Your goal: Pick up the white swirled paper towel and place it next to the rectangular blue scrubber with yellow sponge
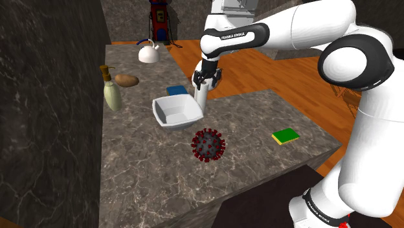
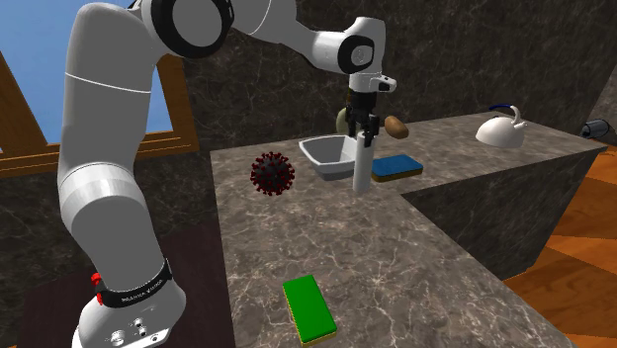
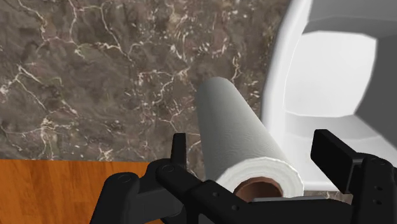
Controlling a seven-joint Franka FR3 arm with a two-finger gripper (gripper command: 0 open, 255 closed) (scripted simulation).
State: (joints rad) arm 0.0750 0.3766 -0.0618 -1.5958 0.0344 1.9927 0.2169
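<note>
1. Nearest the stand, a flat green rectangular sponge (image 1: 285, 136) with a yellow underside lies on the dark marbled stone countertop (image 1: 149, 171), well apart from everything else.
2. Further in sits a dark spiky ball with red tips (image 1: 208, 144), shaped like a virus. It is near a white square bowl (image 1: 176, 111).
3. The white paper towel roll (image 2: 363, 166), with a brown cardboard core, stands upright with its foot on the countertop. It is just beside the bowl's wall and just beside the rectangular blue scrubber with a yellow sponge layer (image 2: 397, 165).
4. The black two-finger gripper (image 1: 206, 83) hangs above the roll, pointing down. Its fingers (image 3: 331, 156) are apart and straddle the roll's top end — the wrist view shows a sliver of gap at each side, so the roll is not clasped.
5. Beyond the bowl, a brown potato (image 1: 127, 80) lies beside a cream pump bottle (image 1: 111, 92).
6. Farthest off, a white kettle with a dark handle (image 1: 148, 52) stands near the countertop's back end.
</note>
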